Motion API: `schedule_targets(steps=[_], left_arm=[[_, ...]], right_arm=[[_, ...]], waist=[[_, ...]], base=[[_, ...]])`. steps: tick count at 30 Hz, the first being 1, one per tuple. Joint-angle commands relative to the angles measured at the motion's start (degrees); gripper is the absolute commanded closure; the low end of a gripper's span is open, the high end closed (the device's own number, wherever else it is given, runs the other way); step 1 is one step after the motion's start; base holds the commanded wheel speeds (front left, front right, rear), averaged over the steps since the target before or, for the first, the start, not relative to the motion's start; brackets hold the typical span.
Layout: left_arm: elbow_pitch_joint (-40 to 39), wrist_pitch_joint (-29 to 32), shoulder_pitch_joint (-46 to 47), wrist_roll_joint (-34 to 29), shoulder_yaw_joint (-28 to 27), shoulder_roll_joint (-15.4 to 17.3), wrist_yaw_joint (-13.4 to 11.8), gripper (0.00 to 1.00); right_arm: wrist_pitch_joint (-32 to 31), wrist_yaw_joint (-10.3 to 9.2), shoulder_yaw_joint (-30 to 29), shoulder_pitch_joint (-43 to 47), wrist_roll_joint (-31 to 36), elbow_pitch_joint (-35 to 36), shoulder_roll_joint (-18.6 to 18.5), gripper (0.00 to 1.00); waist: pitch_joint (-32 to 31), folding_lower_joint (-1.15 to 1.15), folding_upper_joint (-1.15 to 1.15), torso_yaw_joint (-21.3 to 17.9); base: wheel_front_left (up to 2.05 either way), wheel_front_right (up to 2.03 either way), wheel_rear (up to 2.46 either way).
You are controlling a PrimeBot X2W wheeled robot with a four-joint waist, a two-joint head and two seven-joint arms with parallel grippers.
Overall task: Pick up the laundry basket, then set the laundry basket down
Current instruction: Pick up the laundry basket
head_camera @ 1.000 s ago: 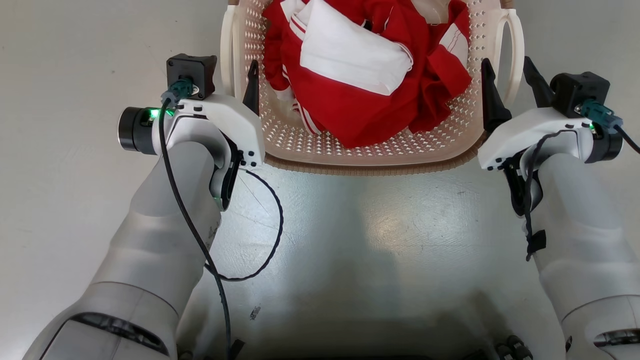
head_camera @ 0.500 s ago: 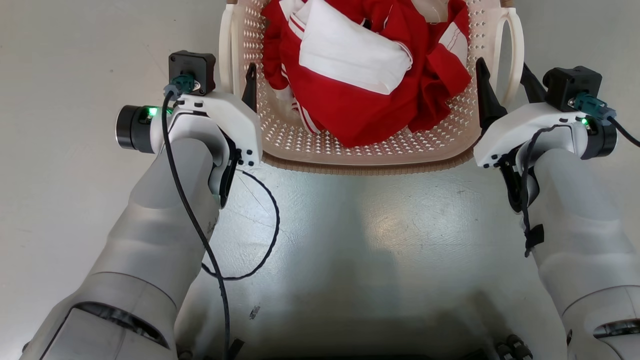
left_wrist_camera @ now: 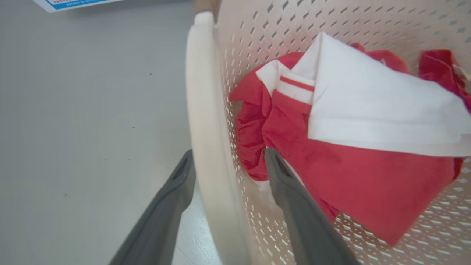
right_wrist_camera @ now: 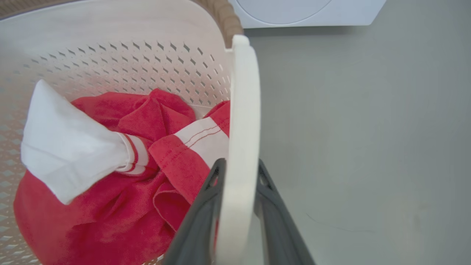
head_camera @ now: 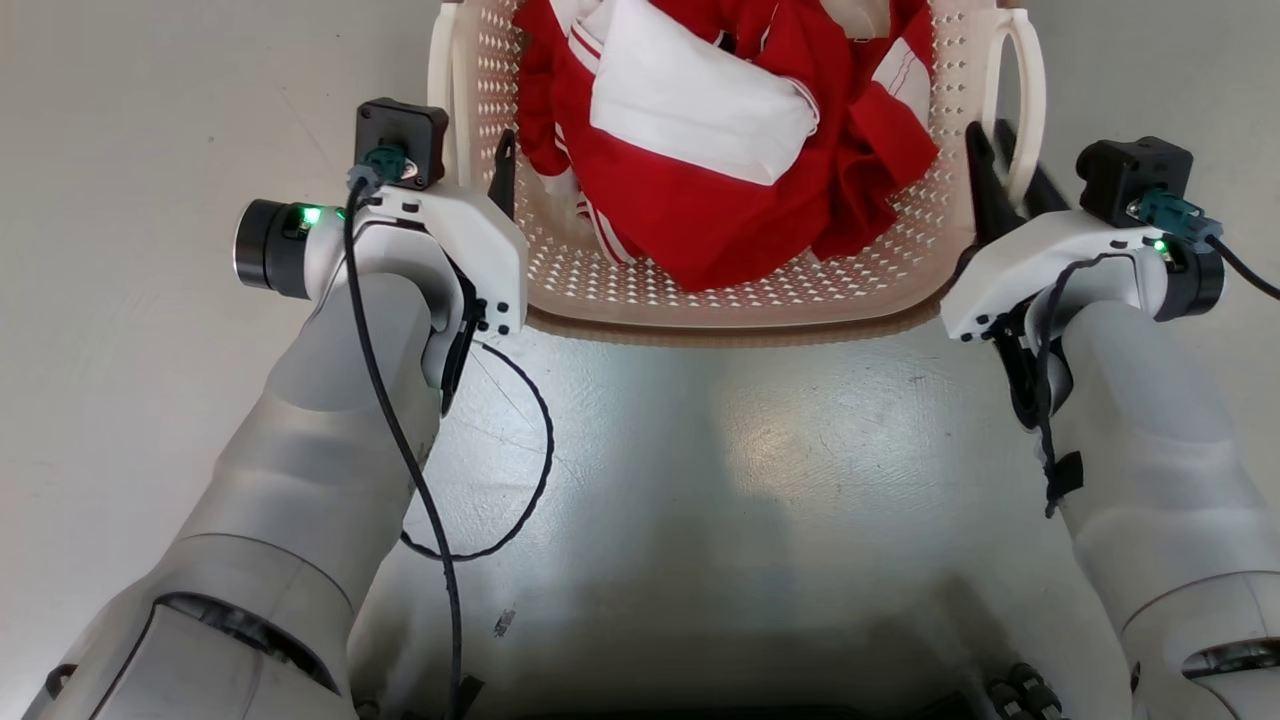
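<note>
Presently logged, nearest first: left gripper (left_wrist_camera: 230, 152), long dark fingers spread wide astride the white plastic left loop handle (left_wrist_camera: 206, 110), one finger outside it, one inside the wall beside the cloth, nothing clamped. Right gripper (right_wrist_camera: 240, 162), fingers drawn in against both faces of the white plastic right loop handle (right_wrist_camera: 243, 103), gripping it. Between the two sets of jaws: small cream-white perforated plastic laundry basket (head_camera: 720, 300), rounded-rectangular, brown woven-look rim, holding crumpled red-and-white garments (head_camera: 700, 200). Progress, as judged: one handle taken, the other only straddled; the lift looks not yet begun, and the set-down remains. Below the jaws: pale grey glossy floor (head_camera: 700, 480), lightly scuffed, with a loose black cable (head_camera: 520, 470) hanging from the left arm. Beyond the jaws: white appliance (right_wrist_camera: 305, 14) with a round front, and a blue-and-white printed sheet (left_wrist_camera: 73, 3).
</note>
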State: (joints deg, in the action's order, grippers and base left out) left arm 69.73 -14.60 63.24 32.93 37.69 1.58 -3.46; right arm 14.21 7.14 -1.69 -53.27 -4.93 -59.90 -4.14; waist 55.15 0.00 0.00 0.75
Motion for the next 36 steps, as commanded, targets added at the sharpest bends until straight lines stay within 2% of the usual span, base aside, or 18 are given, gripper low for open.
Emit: schedule_targets(steps=[1,11,21,29,36], left_arm=[[-0.1,0.0,0.3,0.5,0.0,1.3,-0.2,1.0],[0.0,-0.1,0.3,2.3,2.5,1.3,-0.9,1.0],[0.7,0.0,-1.6,4.6,4.4,1.3,-1.2,1.0],[0.7,0.5,-5.5,7.7,5.8,1.3,-1.0,1.0],[1.5,1.1,-10.5,10.4,6.8,1.3,-0.9,1.0]], right_arm=[[0.8,0.35,1.1,1.4,-0.8,0.3,1.1,1.0],[0.8,0.35,2.3,1.6,-2.2,-1.0,1.2,1.0],[0.8,0.35,4.9,1.9,-3.3,-4.1,1.2,1.0],[0.8,0.35,9.3,2.1,-6.6,-8.1,1.3,1.0],[0.1,0.35,13.9,5.2,-11.6,-11.4,1.3,1.0]], waist=[[0.1,0.0,0.0,-0.1],[-0.3,0.0,0.0,-0.1],[-3.9,0.0,0.0,-0.5],[-10.0,0.0,0.0,-1.2],[-18.1,0.0,0.0,-2.0]], base=[[0.0,0.0,0.0],[0.0,0.0,0.0],[0.0,0.0,0.0],[0.0,0.0,0.0],[0.0,0.0,0.0]])
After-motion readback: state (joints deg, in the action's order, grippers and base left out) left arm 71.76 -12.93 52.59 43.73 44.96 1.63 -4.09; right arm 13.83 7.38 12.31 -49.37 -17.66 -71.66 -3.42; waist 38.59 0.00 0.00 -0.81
